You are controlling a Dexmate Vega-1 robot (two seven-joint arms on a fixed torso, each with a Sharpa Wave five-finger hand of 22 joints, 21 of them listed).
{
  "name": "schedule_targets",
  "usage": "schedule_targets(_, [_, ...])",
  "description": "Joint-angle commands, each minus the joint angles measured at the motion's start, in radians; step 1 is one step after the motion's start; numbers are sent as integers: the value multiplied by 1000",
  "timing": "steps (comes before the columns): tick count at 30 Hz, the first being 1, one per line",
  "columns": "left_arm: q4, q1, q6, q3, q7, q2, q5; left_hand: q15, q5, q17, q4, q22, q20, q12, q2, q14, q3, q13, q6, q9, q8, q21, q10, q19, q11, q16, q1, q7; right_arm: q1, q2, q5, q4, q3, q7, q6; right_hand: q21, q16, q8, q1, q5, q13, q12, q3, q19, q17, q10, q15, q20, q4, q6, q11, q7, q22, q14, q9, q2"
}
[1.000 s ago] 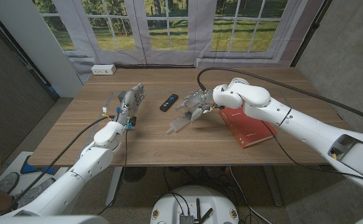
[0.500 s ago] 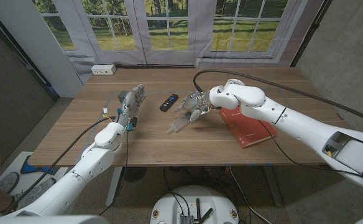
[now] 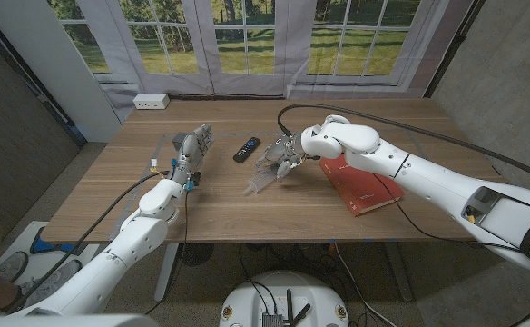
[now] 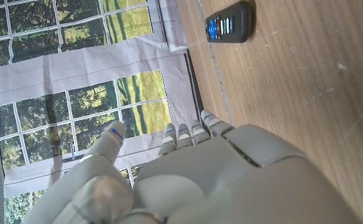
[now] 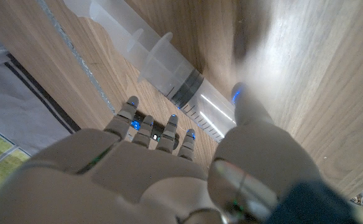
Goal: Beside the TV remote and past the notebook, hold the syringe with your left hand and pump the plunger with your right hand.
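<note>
Two hands share the table in the head view, well apart. The left hand [image 3: 192, 145] stands on its edge near the table's left side, fingers stretched out and holding nothing, with the TV remote [image 3: 246, 149] lying between it and the right hand [image 3: 280, 156]. The right hand hangs over the upper end of the syringe [image 3: 263, 180], which lies slanted on the bare wood just beside the remote and next to the red notebook [image 3: 360, 184]. Whether its fingers already touch the barrel cannot be told from this distance.

In the left wrist view, the left hand [image 4: 188, 180] is released, its fingers [image 4: 184, 134] straight and together, pointing past the remote [image 4: 229, 23]; it appears to be waiting rather than reaching.

In the right wrist view, the right hand [image 5: 150, 168] hovers close over the clear syringe [image 5: 163, 78], fingers apart on one side of the barrel and thumb on the other, nothing pinched. That straddle suggests it is lining up on the syringe, though the task gives the holding to the left hand.
</note>
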Motion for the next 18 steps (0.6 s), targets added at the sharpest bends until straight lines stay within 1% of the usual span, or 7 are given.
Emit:
schedule_targets(1, [15, -10, -4, 4, -7, -8, -3, 0, 4, 4, 4, 5, -19, 0, 71, 3, 1, 5, 12, 1, 2, 6, 3, 5, 0, 3, 13, -1, 33, 26, 11, 47, -28, 28, 4, 0, 4, 0, 10, -1, 3, -2, 5, 5, -1, 2, 6, 2, 3, 3, 3, -2, 1, -3, 4, 2])
schedule_targets(7, [22, -13, -5, 6, -8, -12, -4, 2, 4, 4, 5, 5, -18, -1, 71, 5, 2, 5, 12, 1, 2, 6, 4, 5, 3, 4, 13, -1, 38, 24, 14, 58, -32, 0, 13, 1, 13, 3, 17, -7, 4, 3, 4, 12, 0, 26, -5, -1, 7, 17, -1, 0, 1, 18, 4, 1])
schedule_targets(9, [24, -14, -3, 7, -9, -13, -5, 2, 4, 4, 5, 5, -18, -1, 72, 5, 2, 5, 13, 1, 2, 6, 4, 6, 3, 4, 13, -1, 36, 22, 22, 60, -29, -18, 18, 2, 22, 9, 21, -11, 5, 11, 4, 21, 2, 54, -18, -5, 9, 37, -5, 1, 1, 38, 5, 2])
schedule_targets(11, [27, -16, -4, 9, -11, -14, -5, 4, 4, 4, 6, 5, -18, -1, 71, 5, 2, 5, 14, 1, 3, 6, 4, 6, 2, 4, 13, 0, 36, 20, 18, 61, -29, -29, 19, 4, 29, 21, 27, -16, 8, 17, 3, 33, 4, 80, -30, -13, 11, 73, -11, 2, 1, 52, 6, 2])
schedule_targets(14, [29, -17, -4, 10, -11, -17, -6, 4, 4, 4, 7, 5, -18, -1, 72, 6, 2, 5, 15, 1, 3, 6, 5, 6, 1, 4, 13, -1, 35, 21, 21, 65, -29, -39, 20, 5, 38, 29, 32, -21, 10, 22, 2, 45, 6, 101, -41, -16, 12, 100, -18, 1, 1, 70, 7, 2])
schedule_targets(18, [30, -17, -4, 10, -9, -18, -6, 3, 4, 4, 8, 5, -18, 0, 72, 8, 3, 5, 17, 1, 3, 7, 6, 8, 1, 4, 13, -1, 34, 20, 13, 69, -33, -59, 20, 6, 56, 44, 43, -28, 13, 32, 1, 61, 10, 146, -67, -25, 12, 147, -33, 0, 1, 107, 8, 3])
